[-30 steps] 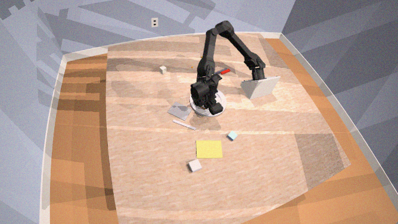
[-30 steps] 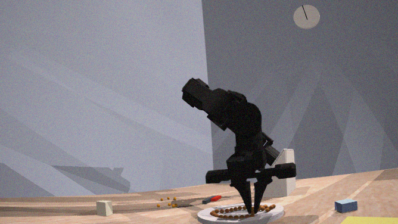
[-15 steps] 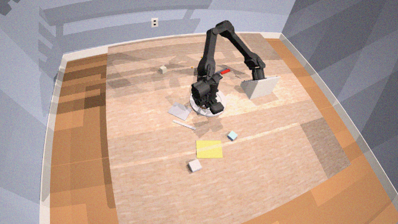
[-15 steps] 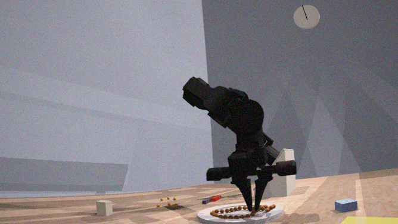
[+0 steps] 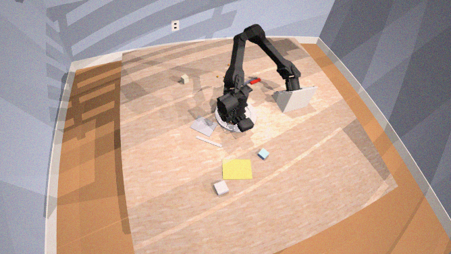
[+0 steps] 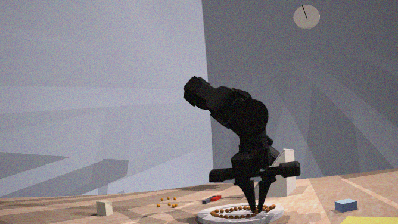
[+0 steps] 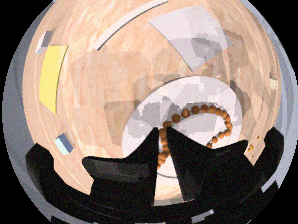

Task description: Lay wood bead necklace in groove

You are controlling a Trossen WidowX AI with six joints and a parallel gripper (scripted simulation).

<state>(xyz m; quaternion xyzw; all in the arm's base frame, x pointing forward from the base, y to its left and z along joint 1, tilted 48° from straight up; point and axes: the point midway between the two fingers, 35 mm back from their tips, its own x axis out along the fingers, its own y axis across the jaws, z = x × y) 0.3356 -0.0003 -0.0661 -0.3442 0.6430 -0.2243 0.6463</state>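
Observation:
The round white bead board (image 5: 253,114) (image 6: 203,220) (image 7: 134,136) lies flat on the table under my gripper. The brown wood bead necklace (image 6: 231,210) (image 7: 195,109) lies over the board as a long, narrow loop. In the wrist view it curves over the board's right part, and one run of beads passes between my fingers. My gripper (image 6: 257,211) (image 7: 162,130) points down, low over the board, its tips shut on a bead of the necklace. The fingers and arm hide part of the loop, and the groove cannot be made out clearly.
A grey square sheet (image 5: 204,126) (image 7: 192,35) and a white strip (image 5: 208,141) lie beside the board. A blue block (image 5: 263,154) (image 6: 345,205), yellow sheet (image 5: 237,169) and white block (image 5: 221,188) lie farther off. A pale wedge (image 5: 298,99), a red-handled tool (image 6: 215,198) and loose beads lie beyond.

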